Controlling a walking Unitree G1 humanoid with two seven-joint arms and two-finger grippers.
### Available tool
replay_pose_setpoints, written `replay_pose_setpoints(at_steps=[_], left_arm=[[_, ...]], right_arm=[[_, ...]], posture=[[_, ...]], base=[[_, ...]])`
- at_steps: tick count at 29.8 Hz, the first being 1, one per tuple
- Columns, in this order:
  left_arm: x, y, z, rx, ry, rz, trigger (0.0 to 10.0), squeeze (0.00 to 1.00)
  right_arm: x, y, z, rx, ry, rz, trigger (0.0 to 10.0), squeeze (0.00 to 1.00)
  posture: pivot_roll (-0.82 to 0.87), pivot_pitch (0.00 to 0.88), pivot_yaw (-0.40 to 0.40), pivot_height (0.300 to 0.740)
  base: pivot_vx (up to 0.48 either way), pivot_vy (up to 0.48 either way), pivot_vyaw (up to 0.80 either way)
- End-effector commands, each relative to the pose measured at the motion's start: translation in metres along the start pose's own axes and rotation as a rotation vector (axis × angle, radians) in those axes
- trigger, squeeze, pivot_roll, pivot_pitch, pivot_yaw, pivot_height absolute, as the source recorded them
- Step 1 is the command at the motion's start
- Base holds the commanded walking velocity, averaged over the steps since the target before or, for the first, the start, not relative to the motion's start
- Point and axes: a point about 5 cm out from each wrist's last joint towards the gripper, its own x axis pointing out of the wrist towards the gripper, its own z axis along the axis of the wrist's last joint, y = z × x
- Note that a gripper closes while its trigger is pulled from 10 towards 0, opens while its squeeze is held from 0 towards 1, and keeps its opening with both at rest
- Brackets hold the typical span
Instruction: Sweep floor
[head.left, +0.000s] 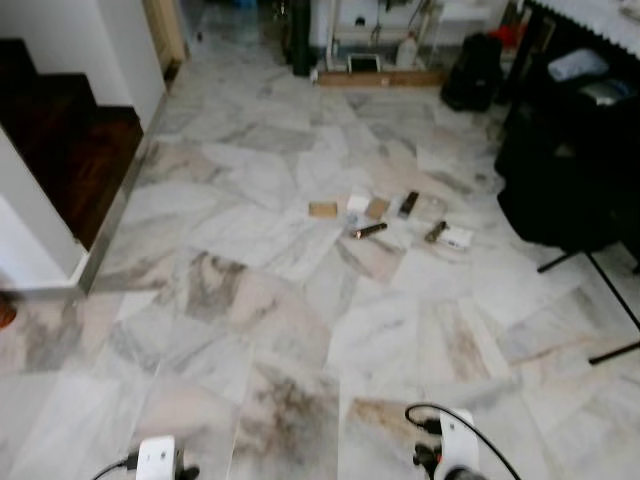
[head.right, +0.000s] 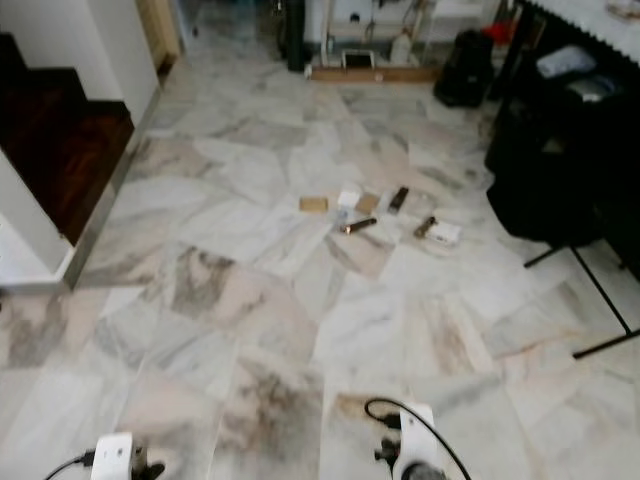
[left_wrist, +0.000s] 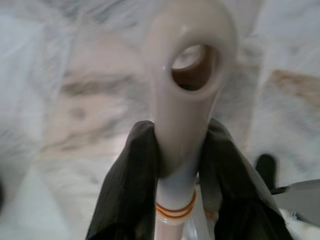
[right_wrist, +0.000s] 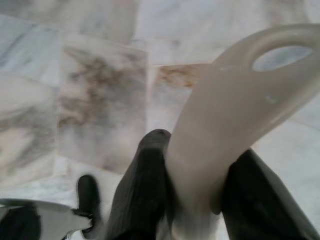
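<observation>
We see the left gripper clenched on a cream plastic handle with a hanging hole at its tip; both ribbed black fingers press its sides, and two orange bands circle the shaft just below the grip. The right gripper is likewise clenched on a second beige plastic handle with an oval hanging loop, fingers touching either side. We cannot tell which handle belongs to a broom and which to a dustpan; the working ends are out of view. From the head views, the white wrist housings of the left arm and right arm sit at the lower edge, well above the floor.

The white-and-grey veined marble tile floor is glossy, with brownish patches. A scatter of small litter, flat tan card pieces, white scraps and dark cylindrical bits, lies well ahead of both grippers, mid-floor. A dark wooden staircase is on the left; black bags and a black stand are on the right.
</observation>
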Motion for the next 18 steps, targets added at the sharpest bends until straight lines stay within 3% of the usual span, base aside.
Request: replay_pose_setpoints(at_steps=[1,18], left_arm=[[0.0001,0.0035,0.0019,-0.016,-0.007,0.007,10.0,0.0],[-0.0012,0.0023,-0.0027,-0.037,0.003,0.022,10.0,0.0]], right_arm=[[0.0015,0.003,0.0076,0.012,-0.03,0.006,10.0,0.0],[0.0017,0.0032,0.0089,-0.005,-0.03,0.013,10.0,0.0]], posture=[[-0.03,0.09,-0.025,0.74],[-0.03,0.075,-0.041,0.74]], base=[[0.341,0.0,0.0],[0.343,0.0,0.0]])
